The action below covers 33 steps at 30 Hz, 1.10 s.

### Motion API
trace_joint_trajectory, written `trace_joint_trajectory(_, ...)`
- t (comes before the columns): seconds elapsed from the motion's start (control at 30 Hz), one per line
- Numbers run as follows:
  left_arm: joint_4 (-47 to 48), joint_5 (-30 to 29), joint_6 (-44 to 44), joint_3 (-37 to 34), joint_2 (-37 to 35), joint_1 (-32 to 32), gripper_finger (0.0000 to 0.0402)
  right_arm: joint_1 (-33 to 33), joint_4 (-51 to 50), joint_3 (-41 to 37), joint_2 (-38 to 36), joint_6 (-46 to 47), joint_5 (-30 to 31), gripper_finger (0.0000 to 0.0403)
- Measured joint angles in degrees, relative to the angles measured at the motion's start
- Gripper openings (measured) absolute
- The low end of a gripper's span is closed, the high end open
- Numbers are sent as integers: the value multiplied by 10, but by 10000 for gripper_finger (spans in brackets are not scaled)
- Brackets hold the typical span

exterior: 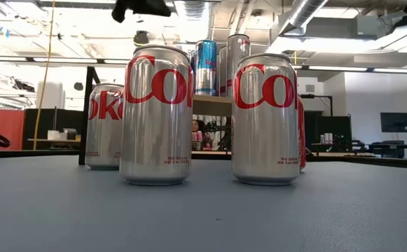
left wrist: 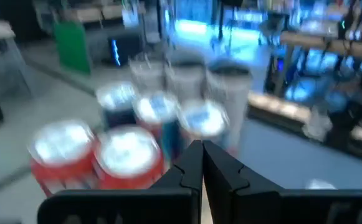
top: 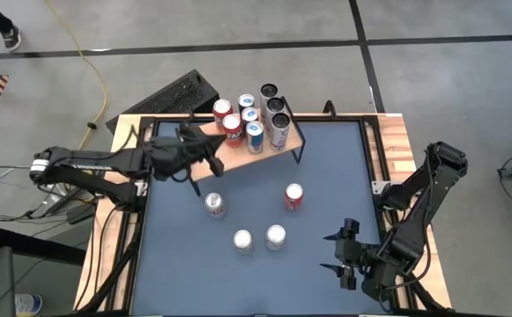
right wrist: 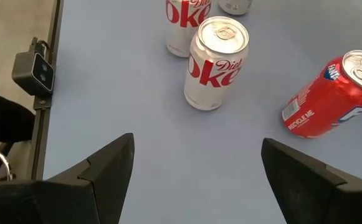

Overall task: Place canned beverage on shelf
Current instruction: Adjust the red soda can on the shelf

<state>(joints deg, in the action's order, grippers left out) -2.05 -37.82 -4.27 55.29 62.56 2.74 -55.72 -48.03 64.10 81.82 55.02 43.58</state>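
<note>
From the high view I have the shelf (top: 286, 145) at the upper middle of the frame, its wooden board carrying eight upright cans: two red cans (top: 227, 120) at its left, three blue-and-white cans (top: 252, 123) in the centre, three dark-topped tall cans (top: 275, 113) at its right. My left gripper (top: 210, 151) hovers over the board's left end, just beside the red cans, fingers pressed together on nothing. On the blue mat (top: 326, 176) below the shelf stand four loose cans: a silver can (top: 214, 204) left of centre, a red can (top: 293, 196) right of centre, and two silver cans (top: 258, 238) side by side lower down. My right gripper (top: 345, 254) waits at the lower right, jaws spread wide and empty

In the low view, two Diet Coke cans (exterior: 156, 115) fill the middle, a third (exterior: 105, 126) behind at left, and the shelf's cans (exterior: 207, 66) rise behind them at top centre

The left wrist view is blurred; I see my closed fingers (left wrist: 200, 165) at bottom centre, red cans (left wrist: 100, 152) at lower left and taller cans behind

In the right wrist view, a Diet Coke can (right wrist: 215, 62) stands upright at upper centre, the red one (right wrist: 333, 93) at right, my fingers (right wrist: 103, 168) wide apart below
</note>
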Motion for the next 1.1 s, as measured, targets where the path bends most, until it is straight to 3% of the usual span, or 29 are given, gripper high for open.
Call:
trace_joint_trajectory(0.1,14,-14,9,0,-9,58,0,0,1,0,0,0,0,330)
trace_joint_trajectory(0.3,95,41,-50,0,4,157,0,0,4,0,0,0,0,330)
trace_joint_trajectory(0.53,159,-4,-89,-1,-1,175,0,0,4,0,0,-1,0,330)
trace_joint_trajectory(0.9,-30,86,-124,-132,-1,212,0,-2,5,0,0,-5,0,330)
trace_joint_trajectory(1.1,-85,90,-143,-156,-1,214,0,-2,5,0,0,-6,0,330)
